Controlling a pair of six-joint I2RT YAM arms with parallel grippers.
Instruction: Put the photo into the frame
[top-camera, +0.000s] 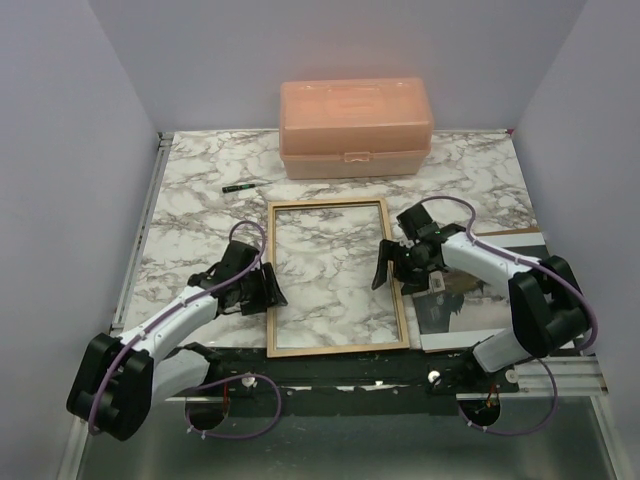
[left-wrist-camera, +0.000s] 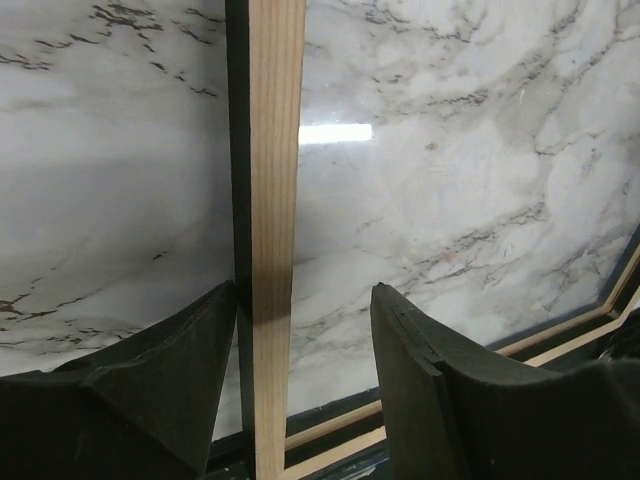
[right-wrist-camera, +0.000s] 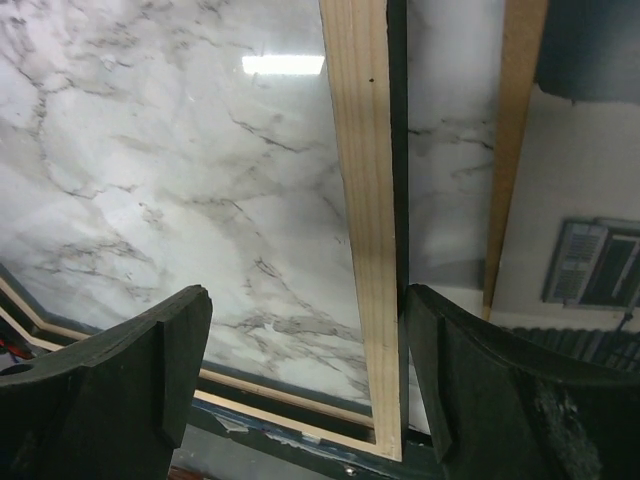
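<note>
Frame: the picture frame (top-camera: 327, 203) lies flat in the middle of the marble table (top-camera: 190, 200). Its light-wood back faces up, and the marble veining shows through its clear pane.
Left claw: my left claw (left-wrist-camera: 300, 340) sits low over the frame's left rail, one finger on each side. The jaws stand wider than the rail. The outer finger (left-wrist-camera: 190, 370) is close against the rail's black edge, and the inner finger stands apart from the rail, over the pane. I have hold of nothing.
Right claw: my right claw (right-wrist-camera: 305, 360) straddles the right rail. Its outer finger is just beside the black outer edge, and its inner finger is well apart, over the pane. The jaws are wide and grip nothing.
Photo: the photo (top-camera: 465, 305) lies picture side up on the table, just beside the frame's right rail, outside the frame and partly under my right arm.
Tan strip: in the right wrist view a thin tan strip (right-wrist-camera: 520, 150) runs parallel to the rail, between it and the photo. I cannot tell what it is.
Storage box: a peach plastic storage box (top-camera: 355, 128), lid shut, stands at the far edge beyond the frame.
Marker: a small dark marker (top-camera: 238, 187) lies near the frame's far left corner, apart from it.
</note>
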